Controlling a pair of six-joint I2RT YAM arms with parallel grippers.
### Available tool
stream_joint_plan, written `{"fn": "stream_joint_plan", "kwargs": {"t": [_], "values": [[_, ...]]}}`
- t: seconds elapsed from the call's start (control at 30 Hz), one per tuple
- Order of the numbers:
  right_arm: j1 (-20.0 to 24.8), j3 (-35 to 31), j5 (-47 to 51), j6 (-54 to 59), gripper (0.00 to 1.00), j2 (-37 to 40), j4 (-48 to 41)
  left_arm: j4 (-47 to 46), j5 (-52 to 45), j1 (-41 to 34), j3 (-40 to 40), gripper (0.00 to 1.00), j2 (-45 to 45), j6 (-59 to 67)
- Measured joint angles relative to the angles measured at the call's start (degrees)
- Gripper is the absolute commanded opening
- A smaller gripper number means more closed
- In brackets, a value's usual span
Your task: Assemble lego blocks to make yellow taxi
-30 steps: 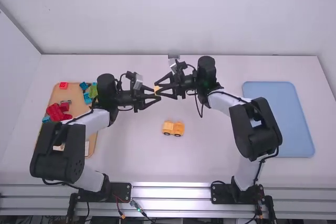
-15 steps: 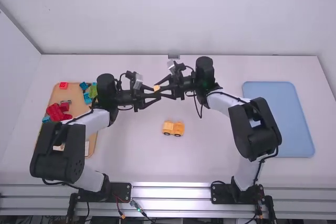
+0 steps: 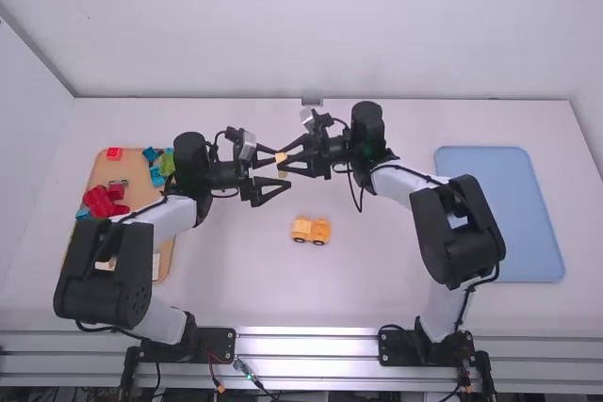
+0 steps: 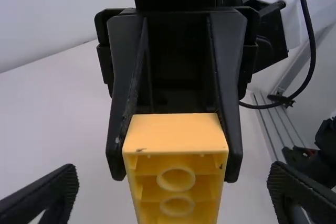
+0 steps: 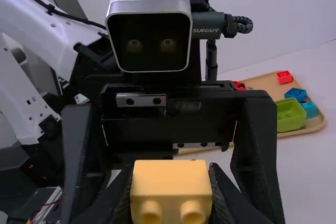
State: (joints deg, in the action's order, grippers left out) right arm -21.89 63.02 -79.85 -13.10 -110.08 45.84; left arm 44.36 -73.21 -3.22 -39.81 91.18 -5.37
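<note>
The yellow-orange building block [image 4: 176, 135] I'm working with is up off the tabletop [image 3: 396, 280], between my two arms. My right gripper [image 3: 283, 161] has its two fingers closed on opposite sides of it. From the left wrist I see the block's hollow underside, with two round tubes in it; from the right wrist I see two studs pointing toward me. My left gripper [image 3: 285, 168] faces it from the other side, fingers spread wide, one to each side of the block, holding nothing. Nearer the arm bases, on the tabletop, stands a small yellow-orange toy vehicle [image 3: 311, 230], with dark wheels showing along its near side. Farther out, over on my left and partly behind the left arm [image 3: 141, 233], lies a tan tray [image 3: 137, 185] with loose pieces in it. Toward its far end I make out a red block [image 5: 284, 77], a blue block [image 5: 295, 94], a teal block [image 5: 310, 109] and an open-topped green block [image 5: 290, 115], and more red pieces [image 3: 102, 201] sit nearer to me. Out past the right arm [image 3: 457, 228] is a light blue tray [image 3: 499, 214], lying flat near the right edge of the tabletop.
</note>
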Motion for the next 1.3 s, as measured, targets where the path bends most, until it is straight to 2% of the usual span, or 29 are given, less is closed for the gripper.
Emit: {"fn": "stream_joint_plan", "kwargs": {"t": [0.17,0.23,0.33,0.43,0.53,0.57,0.6,0.77,0.87,0.97,1.13,1.3], "values": [[1.46,0.0,5.31,0.2,0.05,0.0,-1.44,-2.4,3.1,0.17,0.0,0.99,0.0,0.15],[2.91,0.0,9.46,1.38,0.04,0.0,-5.29,-2.89,5.81,0.17,0.0,0.99,0.0,0.26],[4.96,0.0,16.15,4.55,0.04,0.17,-14.78,-8.37,9.84,0.22,-0.24,0.99,0.0,0.44],[7.32,-0.11,25.9,11.8,0.0,1.9,-32.02,-13.25,14.47,0.22,-0.24,0.99,0.07,2.03],[8.13,0.22,33.24,19.15,0.0,5.53,-46.6,-13.81,17.31,0.22,-0.24,0.99,0.11,3.74],[8.07,1.25,37.2,23.37,0.0,7.63,-55.34,-13.31,18.29,0.26,-0.24,0.99,0.11,4.22],[7.69,3.08,41.05,27.93,0.0,9.18,-64.06,-12.61,19.19,0.28,-0.24,0.99,0.11,4.7],[4.11,11.37,54.93,45.2,0.01,10.54,-87.86,-10.21,20.63,0.33,-0.24,0.99,0.11,5.42],[0.87,11.91,62.47,52.5,0.0,10.25,-92.48,-9.81,21.0,0.33,-0.24,0.99,0.11,5.44],[-2.14,11.5,69.24,56.46,0.0,8.74,-91.91,-9.97,21.46,0.33,-0.24,0.99,0.11,5.46],[-6.49,5.29,77.77,62.14,0.0,7.1,-89.33,-10.49,22.97,0.33,-0.26,0.99,0.11,5.46],[-6.95,0.39,79.97,64.52,0.0,7.08,-85.4,-10.47,23.61,0.33,-0.24,0.99,0.11,5.44]]}}
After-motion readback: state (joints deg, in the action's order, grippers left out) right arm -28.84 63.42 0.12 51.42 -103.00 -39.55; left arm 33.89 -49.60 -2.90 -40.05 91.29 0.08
